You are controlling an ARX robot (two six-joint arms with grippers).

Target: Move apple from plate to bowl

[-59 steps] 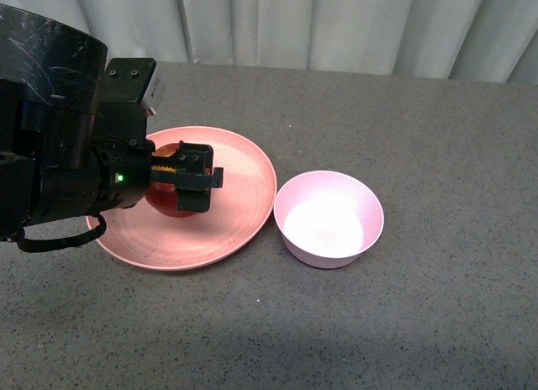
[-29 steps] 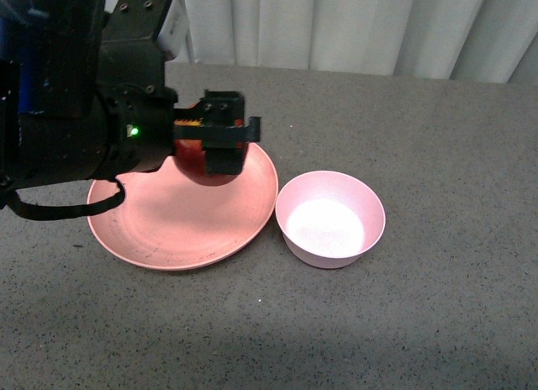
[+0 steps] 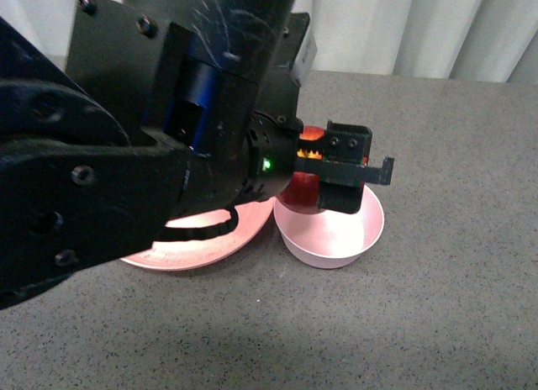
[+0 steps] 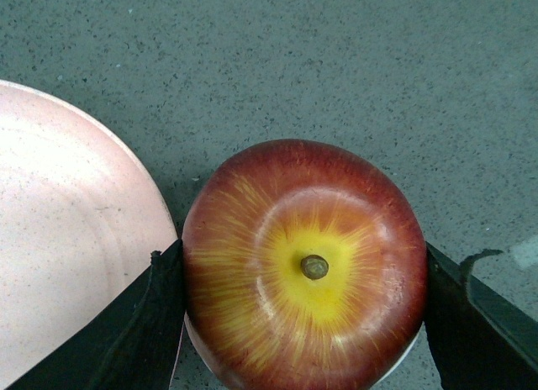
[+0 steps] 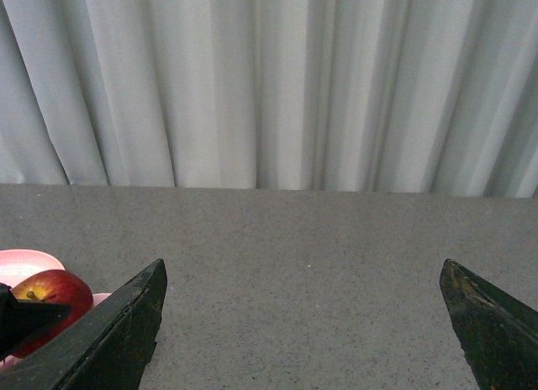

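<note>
**Operator:** What does this figure show you?

**Instructor:** Your left arm (image 3: 126, 180) fills the front view and hides most of the plate (image 3: 181, 249). The bowl (image 3: 336, 239) stands just beside the plate. The apple (image 4: 307, 268) hangs above the bowl's plate-side rim, pinched stem-up in the left gripper (image 3: 345, 170). The right gripper (image 5: 303, 323) is spread and empty.

**Operator:** And the hazard?

**Instructor:** If you let go here, the apple may strike the rim, tip the bowl or roll onto the table, so centre it first
</note>
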